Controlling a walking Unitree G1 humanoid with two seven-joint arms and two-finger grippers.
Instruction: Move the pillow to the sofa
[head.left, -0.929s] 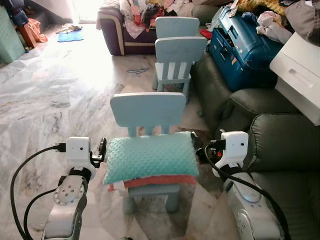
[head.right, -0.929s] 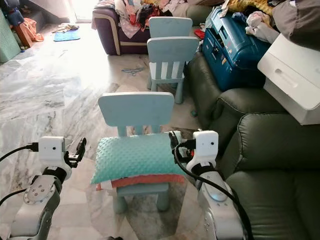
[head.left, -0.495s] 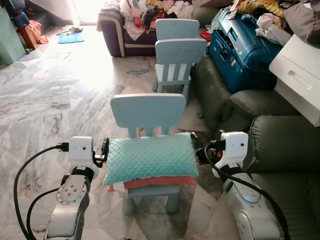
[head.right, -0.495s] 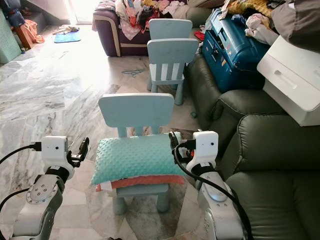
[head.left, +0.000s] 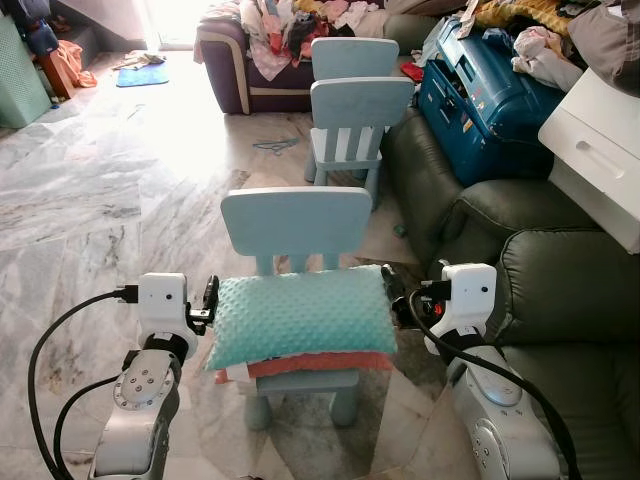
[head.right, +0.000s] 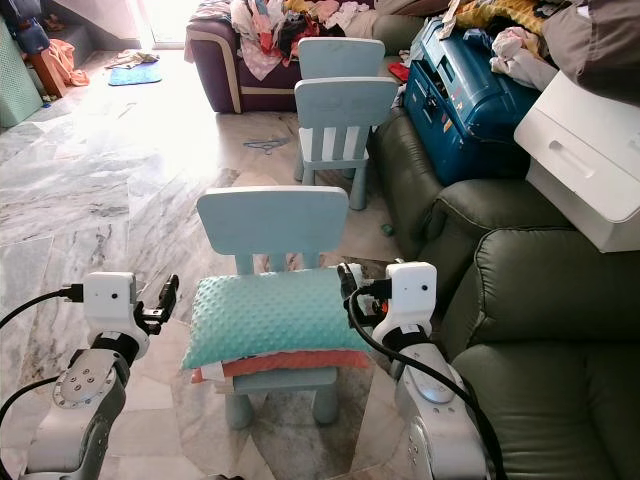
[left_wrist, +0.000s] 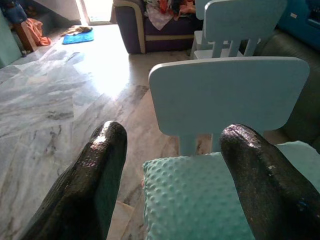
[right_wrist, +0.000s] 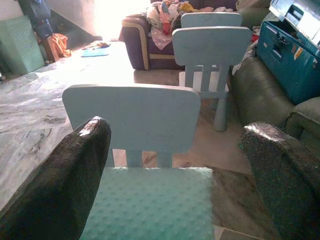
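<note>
While both arms reached forward at the near edge of the scene, the left gripper (head.left: 207, 303) stood at the 9 o'clock end of the pillow (head.left: 300, 317) and the right gripper (head.left: 393, 292) at its 3 o'clock end. Each gripper's jaws were spread wide and held nothing. In the left wrist view, the fingers (left_wrist: 90, 180) framed the pillow's corner with a gap on either side. In the right wrist view, the fingers (right_wrist: 55, 185) straddled the pillow's end likewise.

The pillow, teal with a dotted surface, lay flat on the seat of the nearest chair (head.left: 296, 215). It rested on an orange cushion (head.left: 310, 364), whose edge showed below it. The chair's backrest rose just beyond the pillow at 12 o'clock.

At 3 o'clock from the chair stood the dark green sofa (head.left: 560, 300), close beside the right arm. A blue suitcase (head.left: 485, 95) and a white box (head.left: 600, 150) sat farther along it at 2 o'clock.

Two more light-blue chairs (head.left: 358, 110) stood at 12 o'clock on the marble floor (head.left: 110, 190). Beyond them, a purple sofa (head.left: 235, 65) carried piled clothes (head.left: 290, 25).
</note>
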